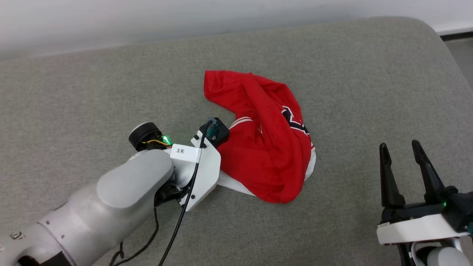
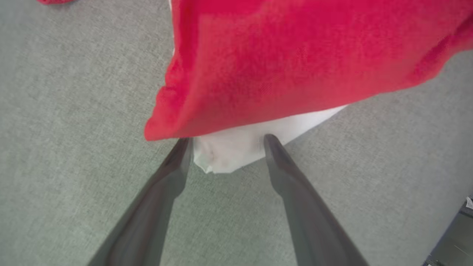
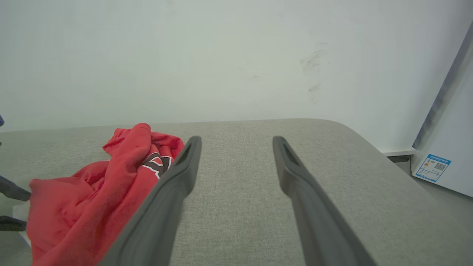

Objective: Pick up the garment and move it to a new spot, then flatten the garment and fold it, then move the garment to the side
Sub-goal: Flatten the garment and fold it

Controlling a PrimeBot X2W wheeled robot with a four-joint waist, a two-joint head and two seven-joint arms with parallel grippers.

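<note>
At the near left the left gripper (image 2: 229, 146) lies low on the grey padded surface (image 1: 92, 81), its fingers spread apart and not yet closed; between the tips sits a white sleeve (image 2: 236, 144) poking out from under the red edge of the garment (image 1: 266, 147); the garment is a crumpled heap at the middle of the surface, its black lettering partly folded under on its right side; the likely trouble is a pinch that takes the thin white sleeve alone, so that on lifting the whole weight would hang from one corner and could slide out; the tips are also so close to the surface that closing could snag its cover; a lift by the sleeve may twist the heap further and make flattening harder; at the near right the right gripper (image 1: 400, 147) hovers with fingers parted and empty, well apart from the garment, too far to catch a slip.
</note>
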